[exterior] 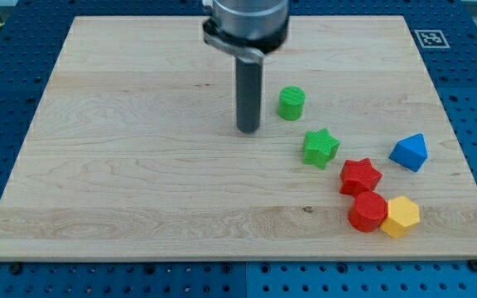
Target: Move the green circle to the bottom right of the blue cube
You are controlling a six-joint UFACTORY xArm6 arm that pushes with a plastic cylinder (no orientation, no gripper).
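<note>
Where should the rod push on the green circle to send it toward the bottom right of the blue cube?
Contact the green circle on its upper-left side. My tip sits to its left, slightly lower, apart from it. The blue cube lies toward the view's lower right; the round wall may slip off-centre, and the green star is nearby.

Standing straight up and down from the view's top, my tip (248,130) resting low on the board.
</note>
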